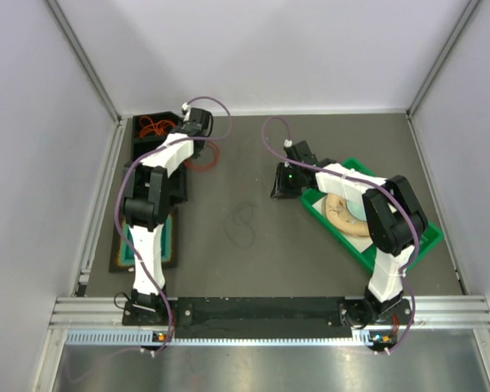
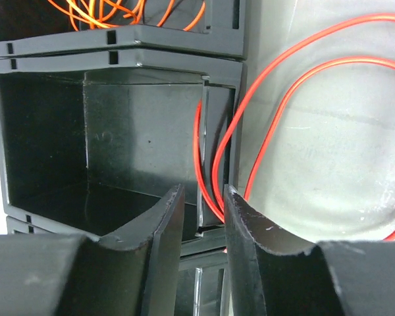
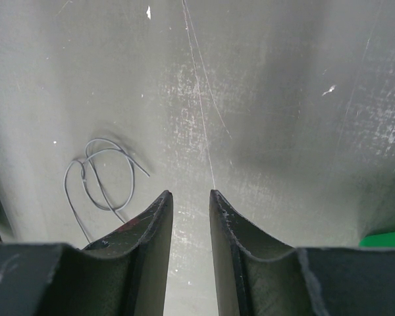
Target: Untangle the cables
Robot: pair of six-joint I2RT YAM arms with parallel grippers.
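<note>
Cables (image 1: 153, 126) lie in the far-left bin (image 1: 139, 144), 1 thin cable (image 1: 243, 222) left of the tray (image 1: 418, 245).

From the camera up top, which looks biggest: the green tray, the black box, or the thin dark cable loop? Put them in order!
1. green plastic tray, clearly largest.
2. black plastic box, though the left arm hides part of it.
3. thin dark cable loop, smallest.
</note>
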